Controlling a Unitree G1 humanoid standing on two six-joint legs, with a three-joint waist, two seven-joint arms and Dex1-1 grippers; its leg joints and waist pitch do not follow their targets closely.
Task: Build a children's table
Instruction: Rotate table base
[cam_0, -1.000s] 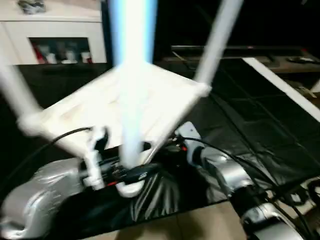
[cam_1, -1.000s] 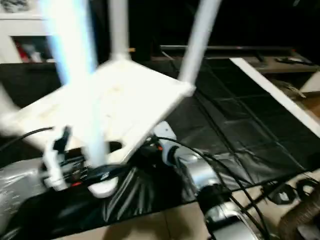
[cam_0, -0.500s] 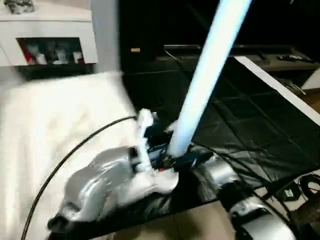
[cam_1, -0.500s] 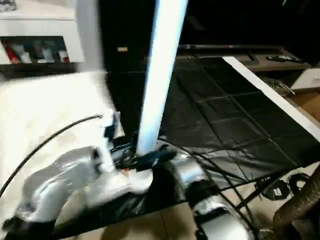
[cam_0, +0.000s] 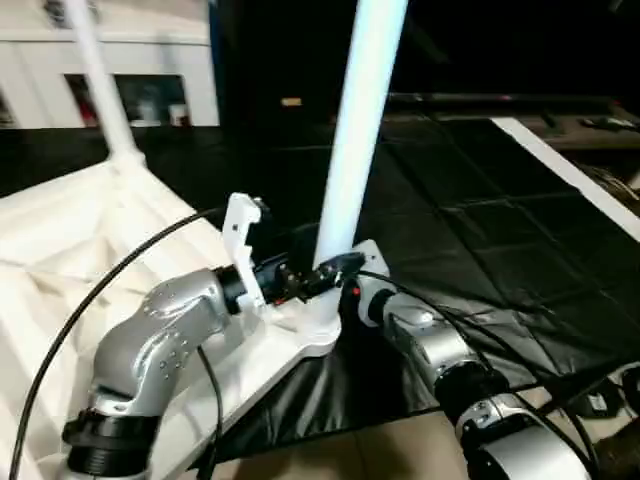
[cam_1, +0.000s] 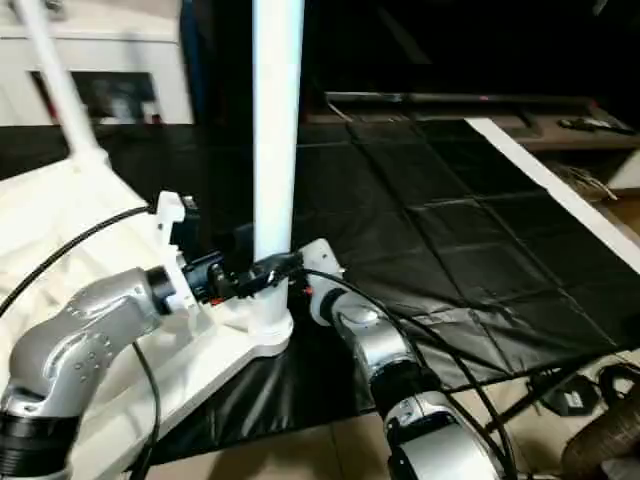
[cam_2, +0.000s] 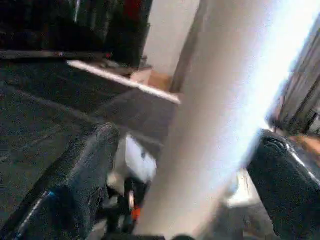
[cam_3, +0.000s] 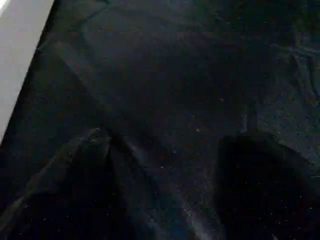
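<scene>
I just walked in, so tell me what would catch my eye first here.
A tall white table leg rises from the near corner of the upside-down tabletop, with the left gripper open around it. A second leg stands at the far corner, and black sheeting covers the work table on the right.

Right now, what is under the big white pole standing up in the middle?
The leg stands in a round corner socket of the upside-down tabletop. Black sheet lies beneath the tabletop.
</scene>
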